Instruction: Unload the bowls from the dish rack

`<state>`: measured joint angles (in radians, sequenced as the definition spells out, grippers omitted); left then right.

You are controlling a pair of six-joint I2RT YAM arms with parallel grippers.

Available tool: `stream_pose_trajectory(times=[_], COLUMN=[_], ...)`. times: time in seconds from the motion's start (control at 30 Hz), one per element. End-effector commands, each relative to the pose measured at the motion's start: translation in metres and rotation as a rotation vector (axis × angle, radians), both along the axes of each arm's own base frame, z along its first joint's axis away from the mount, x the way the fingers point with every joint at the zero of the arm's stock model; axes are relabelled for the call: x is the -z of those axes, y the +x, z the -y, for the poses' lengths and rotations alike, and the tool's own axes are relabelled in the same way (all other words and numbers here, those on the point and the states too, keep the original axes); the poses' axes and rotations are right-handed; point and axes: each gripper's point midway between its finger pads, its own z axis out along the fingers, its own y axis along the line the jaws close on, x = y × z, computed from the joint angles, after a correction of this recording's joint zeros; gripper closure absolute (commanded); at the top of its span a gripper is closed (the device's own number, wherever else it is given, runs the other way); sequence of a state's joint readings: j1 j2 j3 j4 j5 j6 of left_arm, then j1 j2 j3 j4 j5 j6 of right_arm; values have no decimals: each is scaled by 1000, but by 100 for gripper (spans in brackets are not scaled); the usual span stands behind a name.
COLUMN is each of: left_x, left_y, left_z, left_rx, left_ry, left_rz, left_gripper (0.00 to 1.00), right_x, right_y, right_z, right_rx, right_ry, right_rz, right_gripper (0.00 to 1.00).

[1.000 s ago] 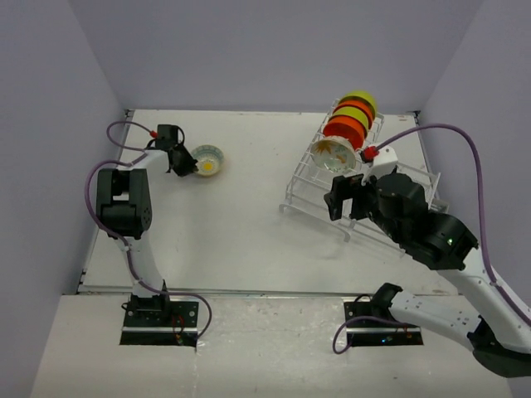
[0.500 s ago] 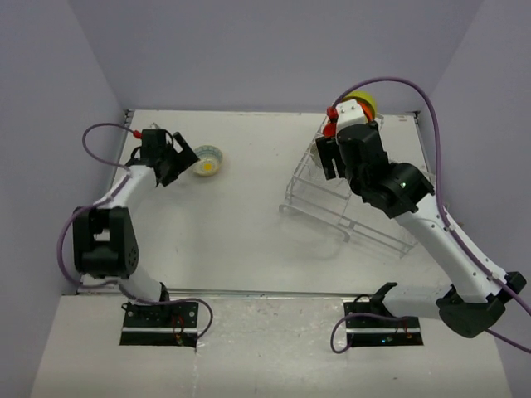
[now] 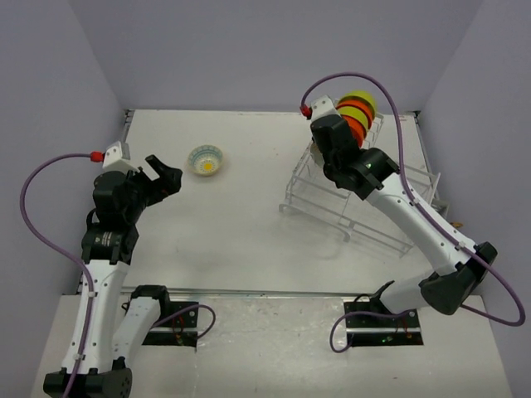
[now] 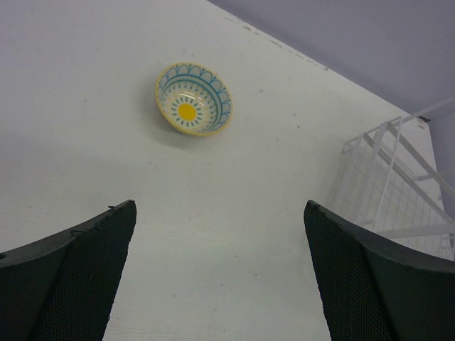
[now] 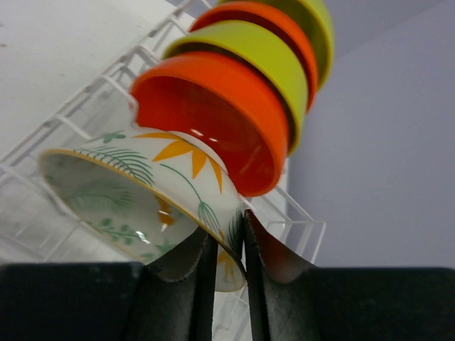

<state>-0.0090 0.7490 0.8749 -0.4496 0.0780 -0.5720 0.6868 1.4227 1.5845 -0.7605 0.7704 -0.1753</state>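
The white wire dish rack (image 3: 330, 211) stands at the right of the table. A row of orange-red and lime-green bowls (image 3: 355, 111) stands on edge in it. In the right wrist view a cream bowl with a flowery inside (image 5: 135, 186) stands at the front of that row, before an orange-red bowl (image 5: 213, 114). My right gripper (image 5: 229, 234) is shut on the cream bowl's rim, one finger inside and one outside. My left gripper (image 3: 163, 177) is open and holds nothing. It hovers near and left of a blue-and-yellow patterned bowl (image 4: 193, 98) resting on the table.
Purple walls enclose the table on three sides. The rack's lower flat wire section (image 4: 402, 181) shows at the right of the left wrist view. A purple cable (image 3: 431, 133) loops above the right arm over the rack.
My left gripper let go of the patterned bowl, opened and drew back toward the near left. My right arm moved farther back along the rack and shut on the cream bowl's rim.
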Motion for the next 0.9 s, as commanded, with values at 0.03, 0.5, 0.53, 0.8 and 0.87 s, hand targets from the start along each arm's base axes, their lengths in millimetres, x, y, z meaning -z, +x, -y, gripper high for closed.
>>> stream_pose_trajectory(times=[0.03, 0.5, 0.53, 0.8, 0.87], left_x=[-7, -47, -56, -144, -146], left_y=[-22, -16, -17, -14, -16], left_z=[-8, 26, 32, 104, 152], left_rx=[23, 217, 247, 497, 605], left_ry=[115, 75, 54, -9, -10], left_rz=[-49, 35, 56, 278, 283], left_gripper=[0, 0, 0, 0, 0], right_x=[-7, -64, -71, -109, -101], right_y=[8, -20, -23, -41, -42], right_z=[12, 34, 34, 32, 6], right_rx=[81, 176, 178, 207, 83], right_ry=[-45, -67, -59, 91, 217], right_rz=[85, 244, 255, 297, 215], right_gripper=[86, 100, 100, 100, 100])
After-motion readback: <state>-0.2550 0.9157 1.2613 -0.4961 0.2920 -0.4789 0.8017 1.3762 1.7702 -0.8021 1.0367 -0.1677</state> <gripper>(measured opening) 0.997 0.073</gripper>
